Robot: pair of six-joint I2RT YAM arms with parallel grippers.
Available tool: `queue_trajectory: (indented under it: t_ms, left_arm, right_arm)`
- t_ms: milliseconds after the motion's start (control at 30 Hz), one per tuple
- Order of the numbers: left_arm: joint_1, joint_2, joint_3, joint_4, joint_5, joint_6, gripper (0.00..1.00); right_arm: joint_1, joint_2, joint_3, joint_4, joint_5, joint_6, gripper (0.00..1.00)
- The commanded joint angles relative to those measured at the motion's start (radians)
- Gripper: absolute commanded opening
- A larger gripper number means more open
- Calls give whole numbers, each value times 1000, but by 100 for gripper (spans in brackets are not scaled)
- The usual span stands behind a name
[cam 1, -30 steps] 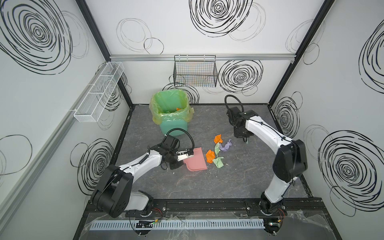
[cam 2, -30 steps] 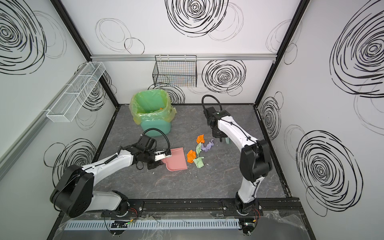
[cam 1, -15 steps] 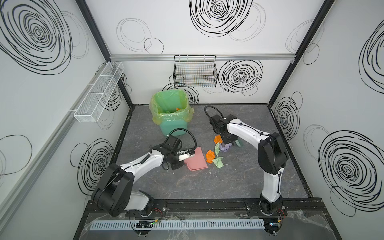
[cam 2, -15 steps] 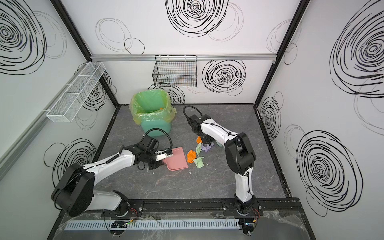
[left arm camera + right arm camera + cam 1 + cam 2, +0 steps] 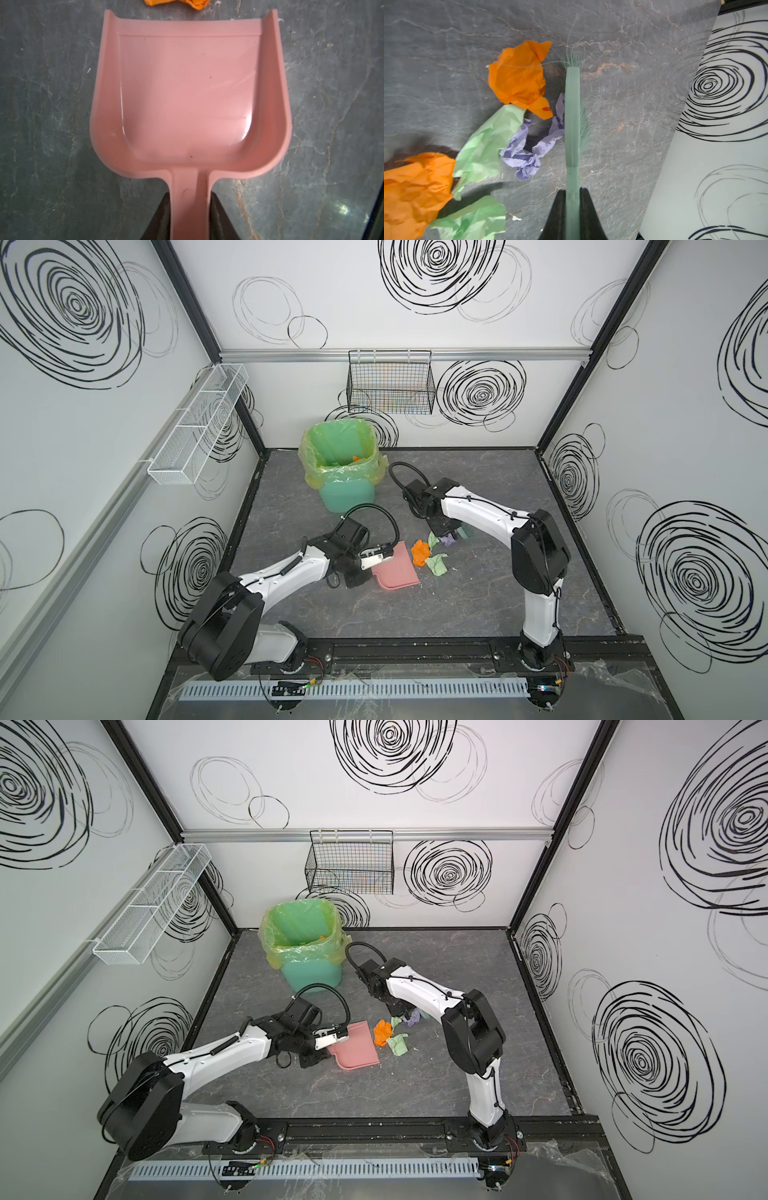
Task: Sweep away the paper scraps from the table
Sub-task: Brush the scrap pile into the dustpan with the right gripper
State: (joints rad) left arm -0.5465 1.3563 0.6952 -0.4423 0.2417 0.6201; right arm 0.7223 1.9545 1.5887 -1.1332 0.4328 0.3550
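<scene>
Visibility was patchy on your right side: the right gripper [image 5: 572,205] sat buried under its own arm in both top views, so all you got there was a sliver of the green brush [image 5: 465,532] poking out. The right wrist view sorted that out, with the jaws pinched tight on the brush handle and the bristles down on the table [image 5: 623,104], brushing against a lilac wad [image 5: 527,145]. The paper scraps [image 5: 517,83] were bunched on one side of the brush, orange, pale green and lilac, and two of them were cut off by the frame edge. Your left gripper [image 5: 190,209] was clamped narrow on the handle of the pink dustpan [image 5: 187,93], though only the fingertips showed. That wrist view caught just a bit of orange past the pan's open lip, barely clear of it, while the top views showed only part of the pile mid-table between pan and brush. One orange bit sat inside the lined green bin [image 5: 347,493] by the back wall, but the rest of its contents was too murky to call. You had lots of bare table to the front and right, and the black frame [image 5: 582,539] was well apart from the pile.
</scene>
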Motion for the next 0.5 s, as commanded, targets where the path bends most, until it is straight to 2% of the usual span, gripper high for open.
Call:
queue_trajectory:
  t_ms: [0,467]
  left_arm:
    - [-9,23,-14,25,-1,-34,0]
    - [-15,39,-8,62,7,-46,0]
  right_arm:
    - [40,-43,-19,-34,-68,13,0]
    - [185,-128,-16,-45,-230,74,0]
